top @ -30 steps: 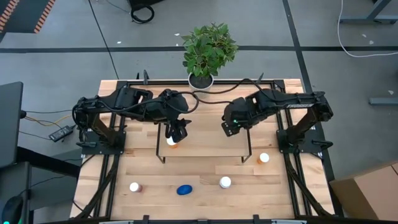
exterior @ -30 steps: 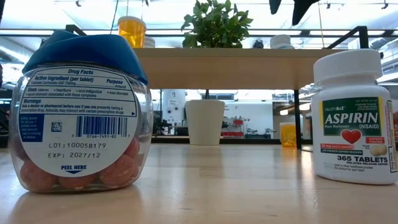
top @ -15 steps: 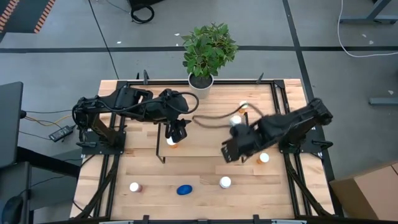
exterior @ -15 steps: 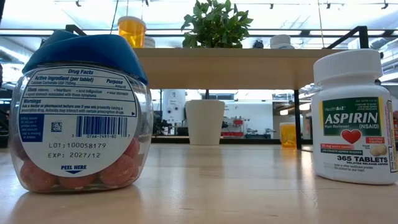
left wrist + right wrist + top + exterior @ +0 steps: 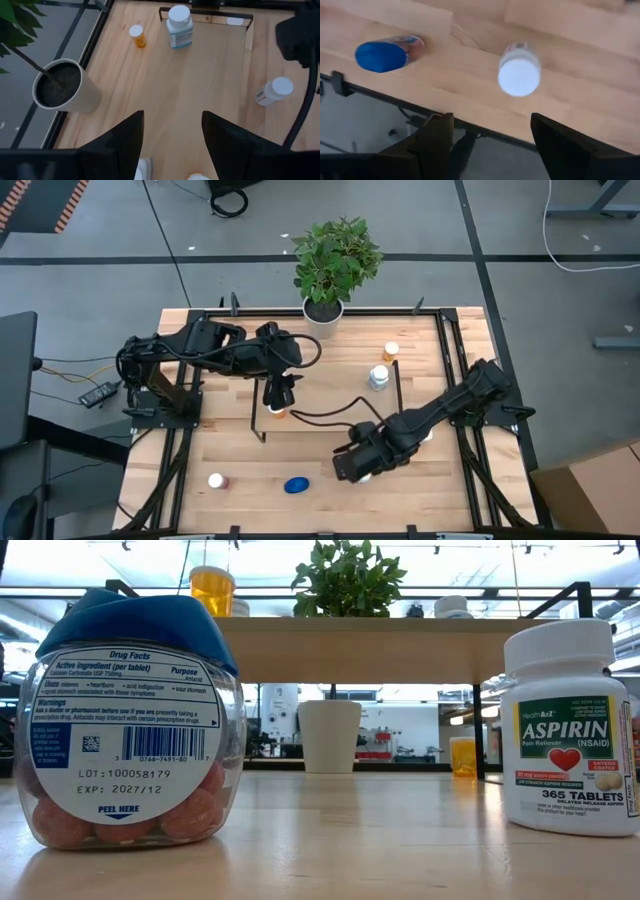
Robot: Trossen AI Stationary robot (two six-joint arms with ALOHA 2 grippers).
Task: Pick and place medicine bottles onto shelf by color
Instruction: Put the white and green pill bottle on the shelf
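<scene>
My right gripper (image 5: 490,145) open over the aspirin bottle (image 5: 519,76); left gripper (image 5: 172,145) open above the shelf (image 5: 330,412).

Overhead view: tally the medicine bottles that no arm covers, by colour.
Orange bottle with white cap: 1
Clear-white bottle with white cap: 1
Dark reddish bottle with white cap: 1
Blue oval bottle: 1
Total: 4

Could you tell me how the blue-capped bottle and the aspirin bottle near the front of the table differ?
The blue-capped bottle is clear and squat, showing reddish tablets; the aspirin bottle is opaque white and narrower. The former has a blue oval cap and turns its drug-facts label to the low camera; the latter has a white round cap and shows its brand label. Both stand upright on the table.
</scene>
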